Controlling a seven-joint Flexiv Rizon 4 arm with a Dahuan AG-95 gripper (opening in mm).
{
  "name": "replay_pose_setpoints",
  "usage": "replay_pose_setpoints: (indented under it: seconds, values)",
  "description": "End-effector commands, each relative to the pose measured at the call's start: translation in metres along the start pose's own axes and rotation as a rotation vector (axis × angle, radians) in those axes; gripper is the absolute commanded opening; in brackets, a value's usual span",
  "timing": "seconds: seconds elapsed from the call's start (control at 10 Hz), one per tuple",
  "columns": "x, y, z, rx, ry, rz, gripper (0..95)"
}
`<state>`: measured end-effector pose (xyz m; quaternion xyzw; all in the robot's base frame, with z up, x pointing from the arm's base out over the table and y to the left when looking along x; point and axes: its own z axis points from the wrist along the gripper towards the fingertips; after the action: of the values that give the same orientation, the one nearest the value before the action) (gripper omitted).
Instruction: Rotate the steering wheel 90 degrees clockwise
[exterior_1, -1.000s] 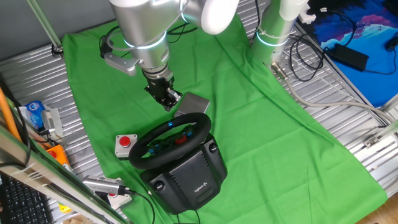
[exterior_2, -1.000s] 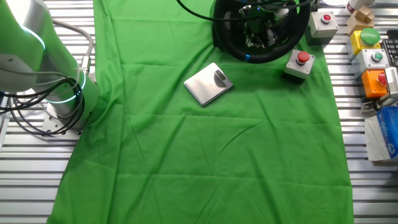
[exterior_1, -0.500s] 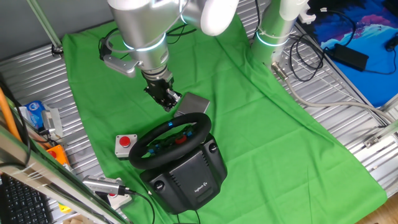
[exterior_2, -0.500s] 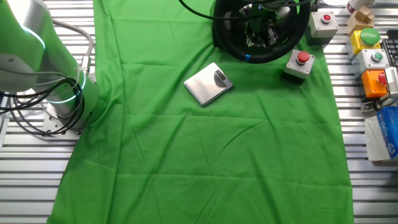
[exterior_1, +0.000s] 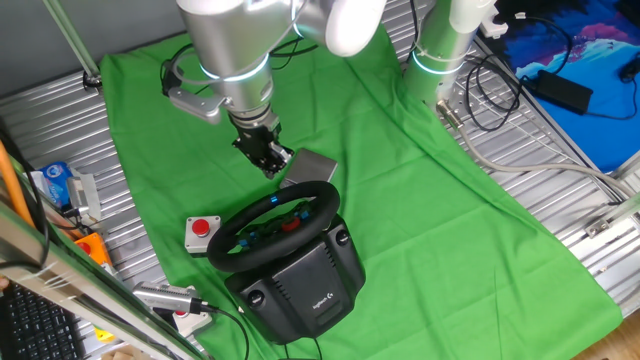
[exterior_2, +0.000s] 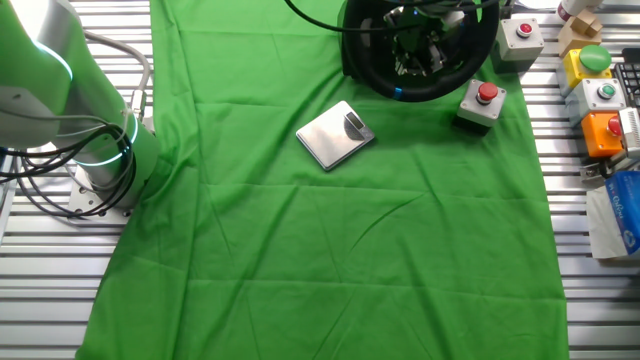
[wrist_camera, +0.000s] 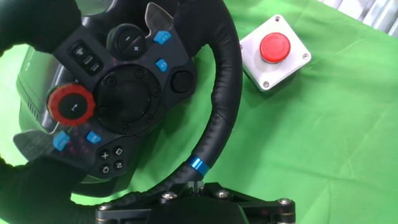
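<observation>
Black steering wheel (exterior_1: 272, 226) tilted on bulky base, on green cloth.

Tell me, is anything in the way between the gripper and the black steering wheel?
Nothing visible is. The gripper hangs close above the far rim of the black round steering wheel. The flat grey rectangular plate lies beside that path, not in it.

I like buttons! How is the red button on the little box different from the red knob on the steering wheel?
The red button is plain and sits alone on a small grey box on the green cloth. The red knob has a ridged edge and white marks, and sits on the steering wheel hub among blue buttons. Both are round and red.
</observation>
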<state>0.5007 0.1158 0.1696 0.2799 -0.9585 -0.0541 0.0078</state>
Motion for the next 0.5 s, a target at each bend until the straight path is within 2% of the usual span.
replay_pose_setpoints:
  seconds: [0.1, 0.3, 0.5]
  values:
    - [0.0007, -0.0008, -0.0004, 0.01, 0.0, 0.0, 0.0]
    - [0.0005, -0.0013, -0.0007, 0.0, 0.007, 0.0, 0.0]
    - [0.003, -0.0051, -0.0024, -0.041, -0.018, 0.005, 0.0]
